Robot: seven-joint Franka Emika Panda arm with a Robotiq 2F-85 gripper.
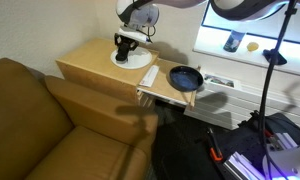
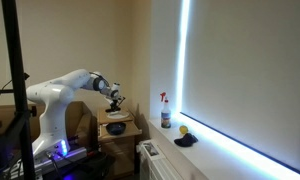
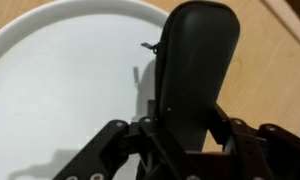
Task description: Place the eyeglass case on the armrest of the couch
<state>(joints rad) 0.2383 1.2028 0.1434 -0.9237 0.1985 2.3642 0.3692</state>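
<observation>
My gripper [image 3: 185, 135] is clamped on the eyeglass case [image 3: 198, 60]. In the wrist view the black case rises from between my fingers, which sit against its two long sides, and its rounded far end points away from me. Below it lies the white plate [image 3: 60, 90], and the case's far end reaches past the plate's rim on the right, over the pale wood. I cannot tell from this view whether the case touches the plate or hangs just above it. In an exterior view my gripper [image 1: 125, 48] points down over the plate [image 1: 142, 60], which sits on the wooden side table [image 1: 90, 62]. To the right of the plate, near the table's right edge, is the dark blue pan [image 1: 183, 76]. The armrest [image 1: 90, 100] of the brown leather couch [image 1: 30, 130] runs just beside the near edge of the table, and nothing lies on its flat top. The case is apart from it, over the plate. In an exterior view from farther off, my gripper [image 2: 115, 102] hangs above the table with the plate [image 2: 117, 128] below it.
</observation>
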